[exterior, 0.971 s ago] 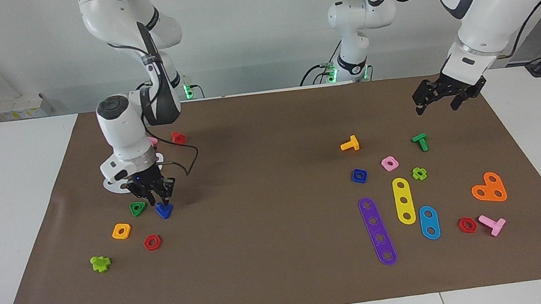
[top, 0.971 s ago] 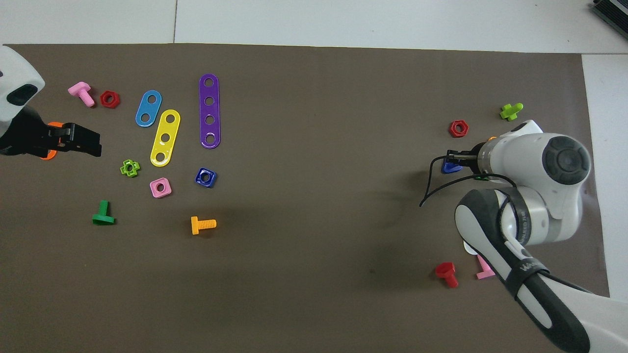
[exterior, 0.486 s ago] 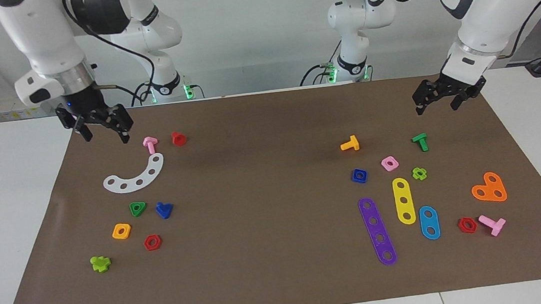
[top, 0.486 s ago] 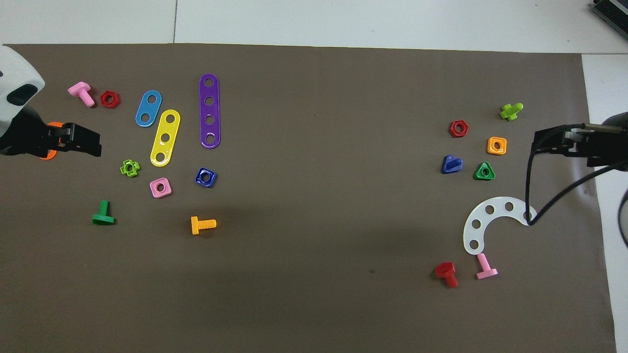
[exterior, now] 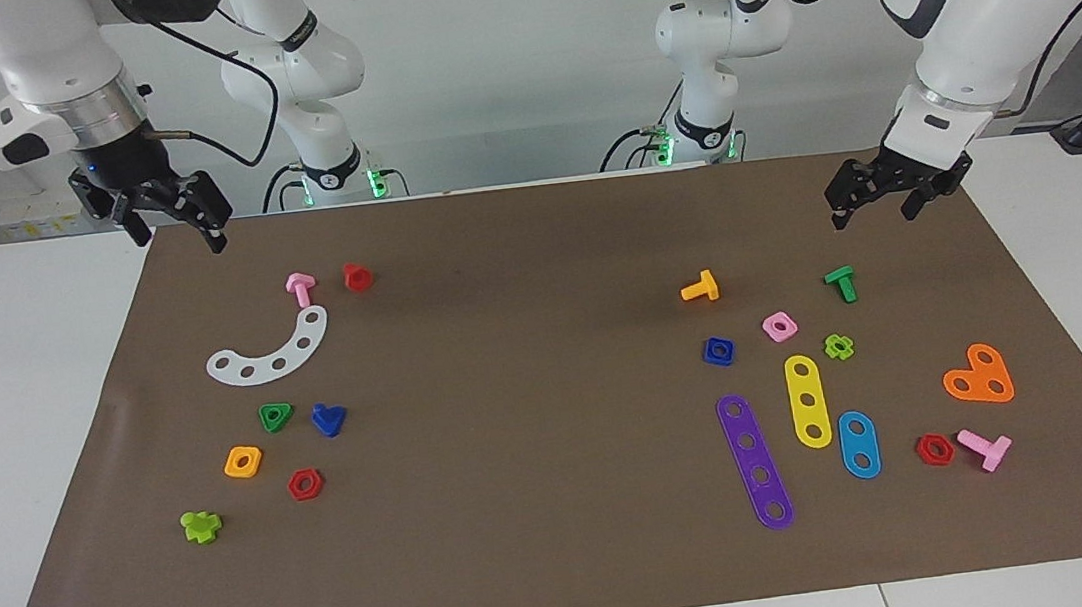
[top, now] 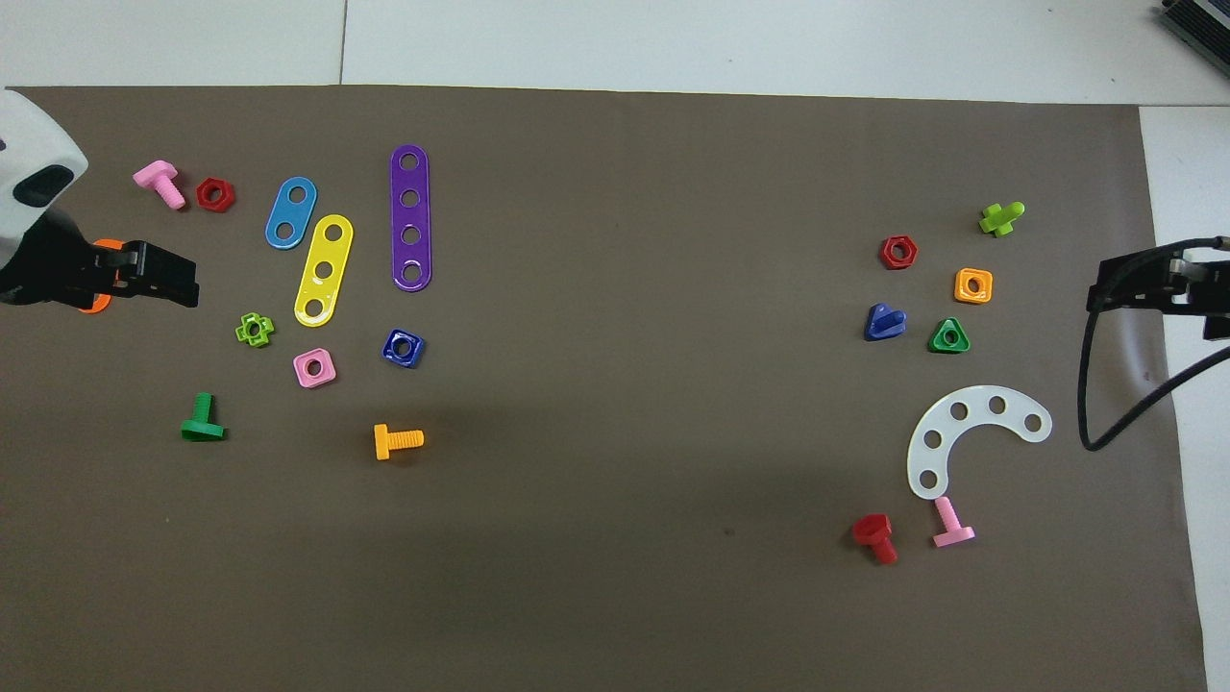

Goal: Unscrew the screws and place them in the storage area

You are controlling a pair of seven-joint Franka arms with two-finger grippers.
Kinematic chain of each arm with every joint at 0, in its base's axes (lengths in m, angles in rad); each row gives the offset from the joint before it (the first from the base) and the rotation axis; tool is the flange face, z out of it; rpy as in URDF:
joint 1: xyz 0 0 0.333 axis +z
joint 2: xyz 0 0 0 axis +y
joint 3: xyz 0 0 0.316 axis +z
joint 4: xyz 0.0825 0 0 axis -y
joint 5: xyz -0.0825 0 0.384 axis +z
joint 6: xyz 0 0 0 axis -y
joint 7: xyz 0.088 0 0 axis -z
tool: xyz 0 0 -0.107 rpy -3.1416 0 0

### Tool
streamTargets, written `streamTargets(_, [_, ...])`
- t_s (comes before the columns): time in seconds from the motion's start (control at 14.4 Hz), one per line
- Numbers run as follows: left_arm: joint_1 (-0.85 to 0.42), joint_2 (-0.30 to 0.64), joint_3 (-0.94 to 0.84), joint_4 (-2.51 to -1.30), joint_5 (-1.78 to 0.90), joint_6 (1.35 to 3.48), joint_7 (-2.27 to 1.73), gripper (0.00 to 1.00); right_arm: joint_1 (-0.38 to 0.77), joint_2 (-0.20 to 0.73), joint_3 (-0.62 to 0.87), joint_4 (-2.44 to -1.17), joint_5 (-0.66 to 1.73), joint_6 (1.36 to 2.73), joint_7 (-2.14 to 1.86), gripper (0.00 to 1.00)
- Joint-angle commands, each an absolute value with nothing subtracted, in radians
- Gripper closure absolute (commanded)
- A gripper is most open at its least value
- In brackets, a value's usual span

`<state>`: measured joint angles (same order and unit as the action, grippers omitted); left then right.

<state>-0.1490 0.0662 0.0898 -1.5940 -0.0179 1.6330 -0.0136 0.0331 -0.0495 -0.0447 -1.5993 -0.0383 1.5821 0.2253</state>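
The dark-blue bolt with a triangular head lies loose on the brown mat toward the right arm's end, beside the green triangular nut; it also shows in the overhead view. The dark-blue square nut lies toward the left arm's end, also in the overhead view. My right gripper is open and empty, raised over the mat's edge at the right arm's end. My left gripper is open and empty, waiting over the left arm's end.
Around the blue bolt lie a white curved strip, an orange square nut, a red hex nut and a lime bolt. Near the blue nut lie an orange bolt, a pink nut and a purple strip.
My right gripper has let go of the blue bolt, risen and moved out to the mat's side edge at the right arm's end. The bolt stays on the mat. The left arm has not moved.
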Motion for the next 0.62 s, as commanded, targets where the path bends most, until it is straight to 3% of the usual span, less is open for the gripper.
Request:
streamTargets(0.0, [-0.147,0.037,0.091,-1.626,-0.002,1.635,-0.006,0.0,0.014,-0.051,-0.037,-1.611,-0.014,1.572,0.128,0.0])
streamTargets(0.21, [-0.144,0.037,0.091,-1.626,-0.002,1.635,-0.006,0.0,0.011,-0.049,-0.04,-1.598,0.061,1.503,0.121,0.0])
streamTargets(0.56, [-0.141,0.037,0.091,-1.626,-0.002,1.635,-0.006,0.0,0.011,-0.051,-0.04,-1.603,-0.003,1.513,0.077,0.0])
